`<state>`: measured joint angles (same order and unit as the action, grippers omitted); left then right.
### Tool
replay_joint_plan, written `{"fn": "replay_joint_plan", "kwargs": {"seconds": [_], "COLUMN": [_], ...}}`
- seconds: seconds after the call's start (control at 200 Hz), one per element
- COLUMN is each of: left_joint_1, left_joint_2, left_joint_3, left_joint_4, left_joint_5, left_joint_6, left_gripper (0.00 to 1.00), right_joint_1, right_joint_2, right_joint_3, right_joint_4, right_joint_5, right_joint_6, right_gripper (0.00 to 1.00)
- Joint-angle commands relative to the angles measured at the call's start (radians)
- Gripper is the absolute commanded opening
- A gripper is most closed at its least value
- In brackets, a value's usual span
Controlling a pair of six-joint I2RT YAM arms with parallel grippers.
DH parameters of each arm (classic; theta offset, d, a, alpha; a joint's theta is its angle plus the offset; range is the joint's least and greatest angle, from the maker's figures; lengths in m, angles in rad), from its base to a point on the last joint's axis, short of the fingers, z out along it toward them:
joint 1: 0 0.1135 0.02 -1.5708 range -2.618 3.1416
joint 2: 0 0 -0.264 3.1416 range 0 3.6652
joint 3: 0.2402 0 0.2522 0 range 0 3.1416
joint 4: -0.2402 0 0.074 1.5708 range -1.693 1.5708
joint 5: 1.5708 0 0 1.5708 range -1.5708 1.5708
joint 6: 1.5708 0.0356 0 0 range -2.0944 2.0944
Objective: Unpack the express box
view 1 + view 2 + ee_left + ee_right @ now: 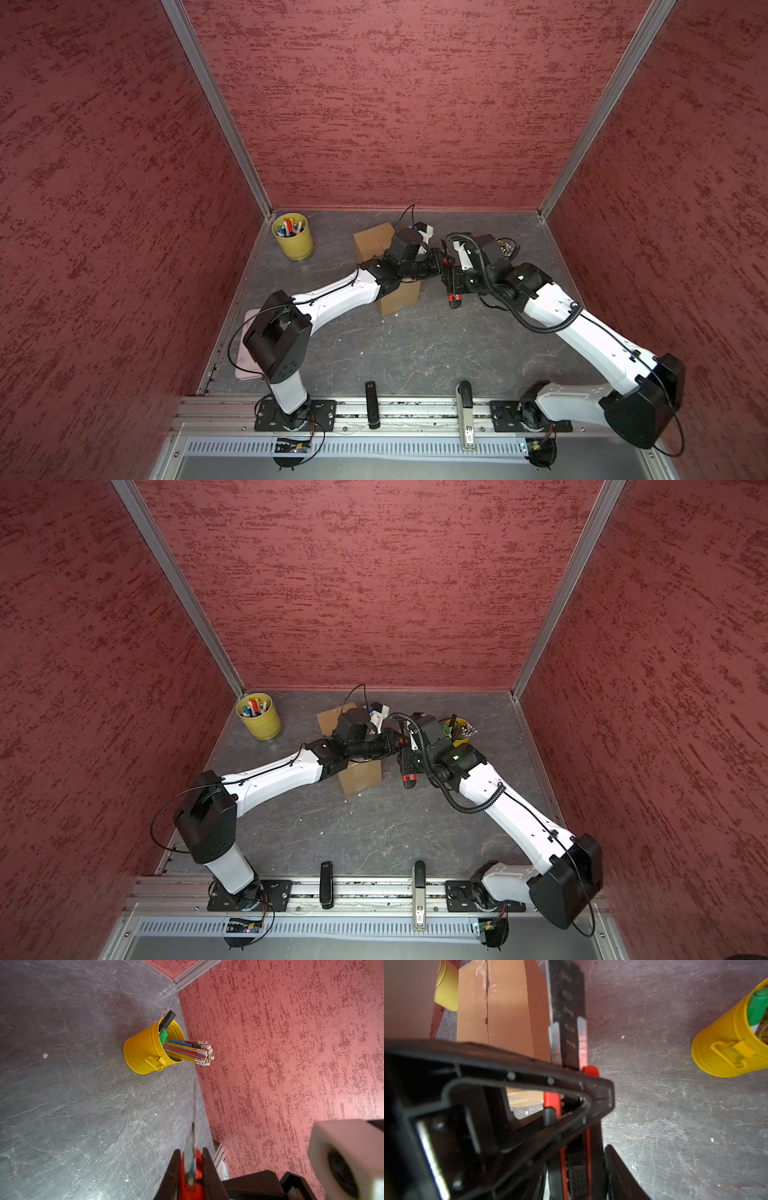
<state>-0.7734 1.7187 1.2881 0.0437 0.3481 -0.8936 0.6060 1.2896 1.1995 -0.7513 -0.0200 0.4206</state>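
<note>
Two things to flag: handling first, then room. Looking at the express box [398, 297] sitting mid-table toward the back wall, flaps down, half hidden under the left forearm in both top views. Plain corrugated, so probably light and fairly stiff on the walls, soft and dentable along the taped centre seam [486, 1001]. Likely to skate on the smooth stone-look table [415, 353] if shoved. Best to brace a side wall or a corner, not press on the flaps.

Left gripper [190, 1150] nearly shut, pinching the red utility knife [568, 1043] just behind the bare blade. Right gripper [451, 277] straddling the handle end of the same knife, jaws partway apart; can't tell whether actually clamped or just loose around it. Both just off the box's right side in the top views, blade-to-cardboard gap hard to judge.

Tight at the back, with a yellow pencil cup [149, 1051] near the right gripper and another yellow cup [292, 236] in the far left corner. Loads of bare table toward the front. Would keep the blade shallow along that seam and swing away from the cups.
</note>
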Motion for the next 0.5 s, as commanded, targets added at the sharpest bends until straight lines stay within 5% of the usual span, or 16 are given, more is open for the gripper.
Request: {"fn": "replay_joint_plan", "kwargs": {"seconds": [0.0,0.271,0.496], "left_joint_1": [-0.012,-0.016,-0.036], "left_joint_2": [-0.018,-0.025,-0.086], "left_joint_3": [-0.019,-0.044,-0.072], "left_joint_4": [0.057,0.059,-0.004], "left_joint_5": [0.034,0.023,-0.043], "left_joint_6": [-0.017,-0.022,0.02], "left_gripper": [0.08,0.11,0.47], "right_joint_1": [0.005,0.005,0.016], "right_joint_2": [-0.004,-0.016,-0.031], "right_joint_3": [0.022,0.0,0.021], "right_joint_4": [0.085,0.088,-0.025], "right_joint_5": [-0.004,-0.035,-0.042], "right_joint_6": [-0.002,0.0,0.011], "right_gripper": [0.4,0.1,0.02]}}
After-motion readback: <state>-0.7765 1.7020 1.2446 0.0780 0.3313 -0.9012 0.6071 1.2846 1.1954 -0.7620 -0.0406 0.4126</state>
